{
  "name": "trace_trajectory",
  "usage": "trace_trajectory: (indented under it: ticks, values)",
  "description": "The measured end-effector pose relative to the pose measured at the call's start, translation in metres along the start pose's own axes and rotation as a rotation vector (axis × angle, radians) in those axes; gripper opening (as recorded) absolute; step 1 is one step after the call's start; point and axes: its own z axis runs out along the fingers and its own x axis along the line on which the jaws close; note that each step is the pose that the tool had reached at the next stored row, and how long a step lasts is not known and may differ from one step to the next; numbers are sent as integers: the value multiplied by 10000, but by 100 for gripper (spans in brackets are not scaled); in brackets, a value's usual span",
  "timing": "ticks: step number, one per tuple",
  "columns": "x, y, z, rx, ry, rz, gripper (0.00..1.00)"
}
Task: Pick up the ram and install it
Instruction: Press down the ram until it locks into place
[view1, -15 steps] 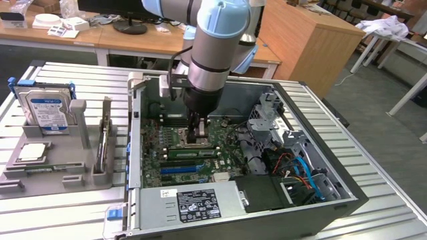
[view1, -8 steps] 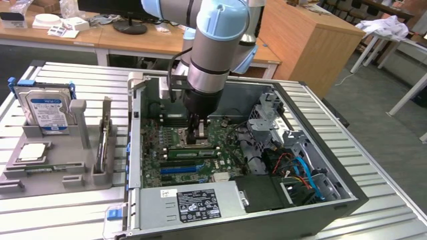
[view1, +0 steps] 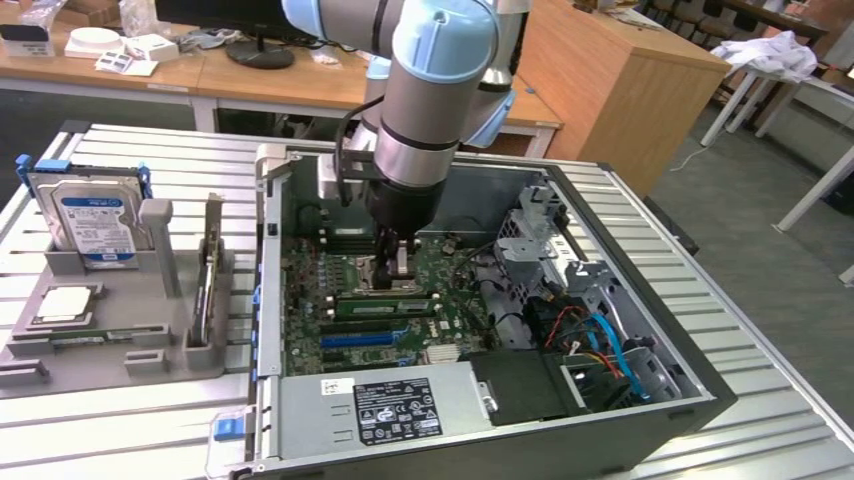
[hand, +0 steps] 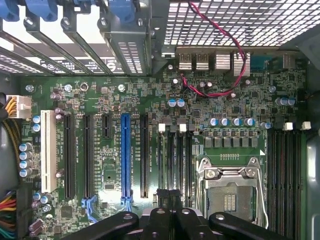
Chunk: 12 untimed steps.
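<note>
Exterior view: arm is reaching down into the open black-and-silver computer case sitting on the slatted metal surface. End effector is low over the green motherboard, right at the memory slots beside the CPU socket. A long thin green ram stick with dark chips lies along a slot just below the end effector, close to or touching it; can't tell if it's fully seated. Grey parts tray on the exterior view's left holds the silver-and-blue hard drive and square silver processor chip.

Wrist view: black fingers are together, tips down at the white-latched memory slots next to the silver CPU socket frame.

Judgement: install step in hand, pressing phase. Next move calls for straight-down pressure, even along the stick, until the end latches catch.
</note>
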Motion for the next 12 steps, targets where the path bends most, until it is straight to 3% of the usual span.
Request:
trace_trajectory:
  ticks: [12]
  values:
    - [2,9,45,-1,2,-4,10]
